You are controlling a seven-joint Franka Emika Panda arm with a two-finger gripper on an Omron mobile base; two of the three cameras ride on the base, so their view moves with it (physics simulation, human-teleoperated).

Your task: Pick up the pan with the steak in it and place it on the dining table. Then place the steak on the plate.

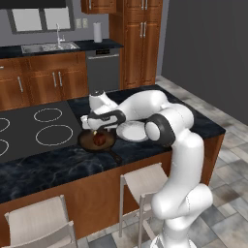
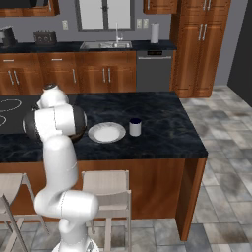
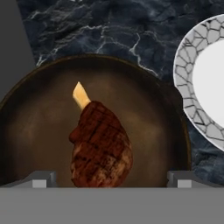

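The dark brown pan (image 1: 87, 141) rests on the marbled dining table (image 1: 48, 167), its black handle pointing toward the front edge. The reddish-brown steak (image 1: 100, 139) lies in its middle. In the hand view the steak (image 3: 101, 146) lies in the pan (image 3: 39, 127) with a small yellowish bit (image 3: 81, 95) at its far end. My gripper (image 1: 98, 130) hangs just above the steak, open, with one fingertip (image 3: 41, 179) on each side and nothing between them touching. The white plate (image 1: 131, 131) (image 3: 205, 83) (image 2: 106, 132) sits right beside the pan.
The grey cooktop (image 1: 43, 128) with white rings borders the pan on the left. A small dark-and-white cup (image 2: 135, 127) stands just right of the plate. Stools (image 1: 145, 181) stand along the table's front edge.
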